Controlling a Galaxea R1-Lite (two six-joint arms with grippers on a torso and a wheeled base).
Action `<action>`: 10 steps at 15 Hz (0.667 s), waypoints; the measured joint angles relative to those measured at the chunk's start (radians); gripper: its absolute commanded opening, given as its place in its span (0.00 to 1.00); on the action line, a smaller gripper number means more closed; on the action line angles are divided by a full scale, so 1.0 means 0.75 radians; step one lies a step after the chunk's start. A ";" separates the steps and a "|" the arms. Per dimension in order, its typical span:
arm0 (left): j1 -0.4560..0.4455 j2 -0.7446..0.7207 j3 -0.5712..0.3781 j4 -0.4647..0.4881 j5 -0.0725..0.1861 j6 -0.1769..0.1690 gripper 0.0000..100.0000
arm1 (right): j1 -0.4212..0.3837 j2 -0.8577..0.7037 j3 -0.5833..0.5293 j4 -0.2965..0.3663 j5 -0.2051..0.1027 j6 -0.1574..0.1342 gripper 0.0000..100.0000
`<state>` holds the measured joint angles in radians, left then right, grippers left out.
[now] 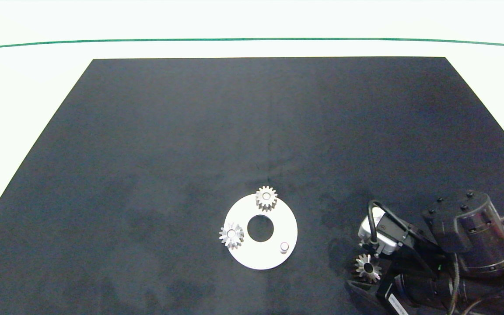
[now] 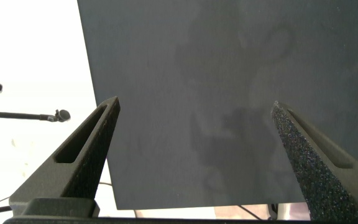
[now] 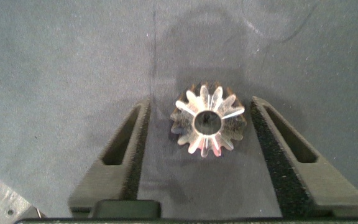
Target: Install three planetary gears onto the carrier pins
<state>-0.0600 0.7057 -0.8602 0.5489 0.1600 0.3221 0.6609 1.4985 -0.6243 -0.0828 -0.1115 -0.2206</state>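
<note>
Right jaws astride third gear (image 3: 207,121)

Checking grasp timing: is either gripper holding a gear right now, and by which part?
Nothing is held. The right gripper straddles the third gear, fingers open and clear of its teeth. The left gripper is open and empty.

No text, label or number can be read anywhere

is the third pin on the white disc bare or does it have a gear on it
Bare. The third pin stands uncovered on the white disc; its gear lies on the mat between the right gripper fingers.
</note>
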 measured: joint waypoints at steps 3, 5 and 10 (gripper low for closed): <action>0.000 0.000 0.000 0.001 0.000 0.000 1.00 | 0.001 0.004 0.003 -0.007 0.000 0.002 0.54; 0.000 0.000 -0.001 0.000 -0.001 0.000 1.00 | 0.000 0.004 0.004 -0.007 -0.001 0.004 0.49; 0.000 0.000 -0.001 0.000 0.000 -0.001 1.00 | -0.002 0.004 0.008 -0.007 -0.001 0.004 0.38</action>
<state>-0.0600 0.7057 -0.8606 0.5489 0.1600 0.3213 0.6594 1.5015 -0.6185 -0.0883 -0.1126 -0.2174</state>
